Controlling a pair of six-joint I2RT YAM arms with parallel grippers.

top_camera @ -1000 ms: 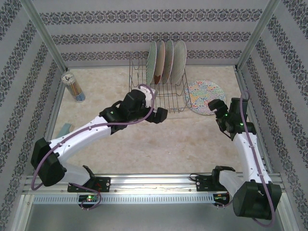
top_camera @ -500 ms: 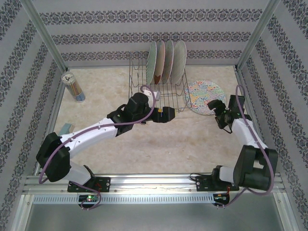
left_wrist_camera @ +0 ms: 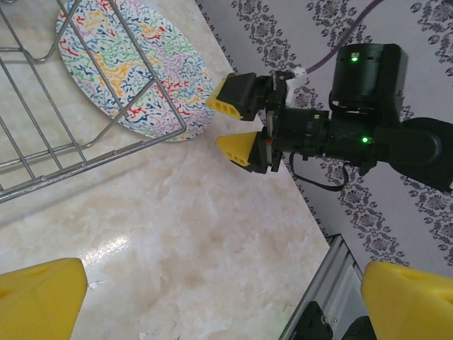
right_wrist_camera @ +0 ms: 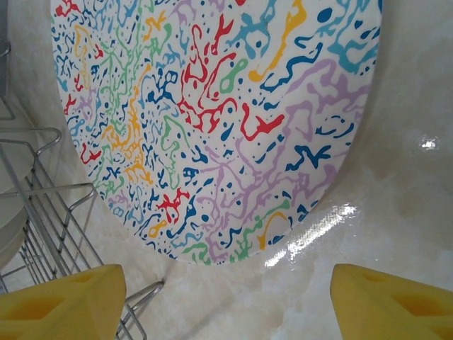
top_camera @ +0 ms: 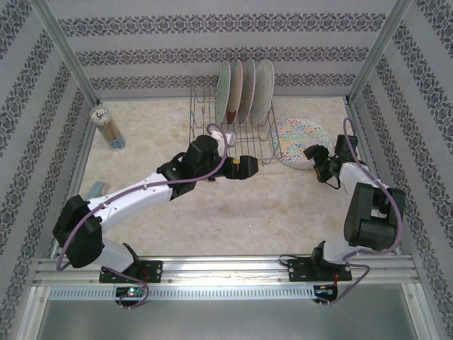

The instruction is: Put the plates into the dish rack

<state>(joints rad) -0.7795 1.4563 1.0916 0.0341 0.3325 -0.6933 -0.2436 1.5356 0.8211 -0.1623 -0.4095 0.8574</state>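
Note:
A multicolour squiggle-patterned plate [top_camera: 301, 142] lies flat on the table right of the dish rack [top_camera: 212, 138]; it also shows in the wrist views [right_wrist_camera: 212, 120] [left_wrist_camera: 134, 67]. Several plates [top_camera: 244, 88] stand upright in the rack's back rows. My right gripper [top_camera: 315, 157] [right_wrist_camera: 226, 304] is open and low at the plate's near rim, and nothing sits between its yellow fingertips [left_wrist_camera: 228, 95]. My left gripper [top_camera: 242, 168] [left_wrist_camera: 226, 304] hovers open in front of the rack's front right corner [left_wrist_camera: 173, 127] and holds nothing.
A cup of pencils [top_camera: 110, 127] stands at the back left. A pale blue-green scrap [top_camera: 93, 190] lies by the left wall. Patterned walls close in the table on three sides; the right wall [top_camera: 396, 142] is close behind my right arm.
My right arm has swung forward and down, bringing its gripper to the patterned plate's near rim. My left gripper moved slightly right early on, then held still.

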